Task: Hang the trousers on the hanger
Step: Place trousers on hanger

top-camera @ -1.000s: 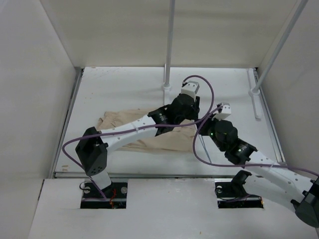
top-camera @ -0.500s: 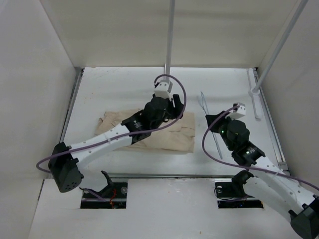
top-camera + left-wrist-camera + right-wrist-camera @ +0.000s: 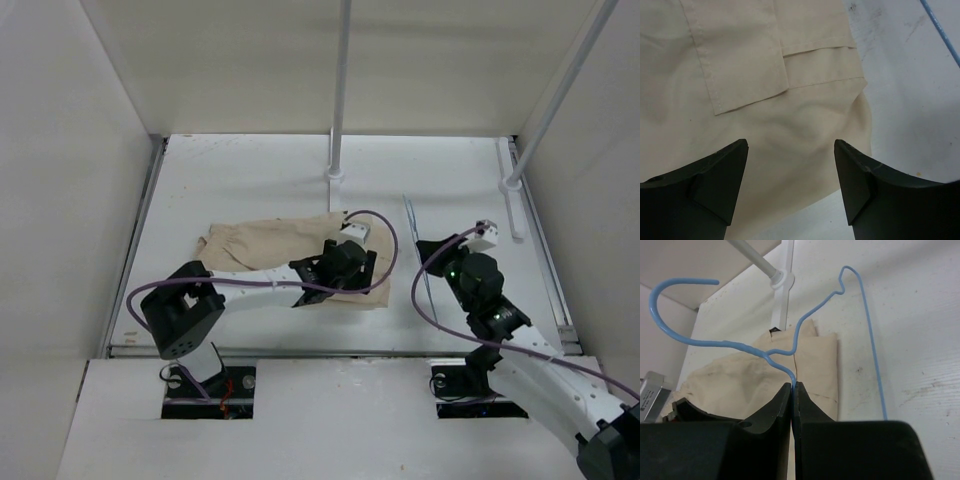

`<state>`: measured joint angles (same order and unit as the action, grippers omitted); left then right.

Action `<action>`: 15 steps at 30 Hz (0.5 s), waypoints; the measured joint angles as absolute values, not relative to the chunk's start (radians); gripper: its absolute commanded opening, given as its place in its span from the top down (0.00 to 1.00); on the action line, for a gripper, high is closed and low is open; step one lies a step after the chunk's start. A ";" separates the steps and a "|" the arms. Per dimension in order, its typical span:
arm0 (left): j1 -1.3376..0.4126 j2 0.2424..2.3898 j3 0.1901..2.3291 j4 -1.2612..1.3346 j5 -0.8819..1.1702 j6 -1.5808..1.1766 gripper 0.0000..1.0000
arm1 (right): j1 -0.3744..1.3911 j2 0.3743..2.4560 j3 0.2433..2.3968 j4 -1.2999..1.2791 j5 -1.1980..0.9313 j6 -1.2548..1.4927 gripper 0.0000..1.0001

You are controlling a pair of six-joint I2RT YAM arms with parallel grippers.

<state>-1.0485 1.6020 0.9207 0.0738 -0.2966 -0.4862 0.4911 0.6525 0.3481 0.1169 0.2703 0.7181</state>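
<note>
— Trousers (image 3: 250, 245) lie folded flat on the desk (image 3: 230, 170), with the hanger (image 3: 413, 240) just beside their right edge. What does the step in hand ask of the left arm?

— By the look of it, a clean pick at the cloth's near right corner. The left pincer (image 3: 366, 272) hangs low over that corner with its jaws apart and nothing between them. Its wrist camera shows the trousers (image 3: 740, 75) filling most of the view, a folded hem and seam just ahead of the fingertips. It should come straight down and take in every folded layer rather than only the top one. It should also close well inside the edge so the fabric cannot slip out.

— And the right side?

— The right pincer (image 3: 440, 262) is clamped tight on the hanger (image 3: 874, 352), by one shoulder wire just past the neck. The hanger appears to be held on edge; whether its lower part touches the desk cannot be told. That arm would do best to hold steady and present the bar squarely, so the cloth has a clear path over it.

— Poses?

— The left arm folds at its elbow near the base, and its forearm runs rightward along the trousers' near side, wrist pitched down. The right arm stretches forward and left from its base, wrist roughly level, its camera facing the trousers (image 3: 740, 380).
</note>
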 measured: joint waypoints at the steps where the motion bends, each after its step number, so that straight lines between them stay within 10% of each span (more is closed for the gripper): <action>1: -1.050 1.605 0.915 0.083 -0.295 -0.485 0.31 | 0.491 0.644 0.343 0.118 0.267 0.721 0.94; 15: -1.120 1.487 0.726 0.174 -0.290 -0.375 0.28 | 0.465 0.576 0.326 0.127 0.234 0.735 0.94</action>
<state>-1.1198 1.4872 0.7261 0.1741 -0.2897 -0.3748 0.4652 0.5762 0.3260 0.1272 0.2340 0.7353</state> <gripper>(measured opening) 0.711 0.092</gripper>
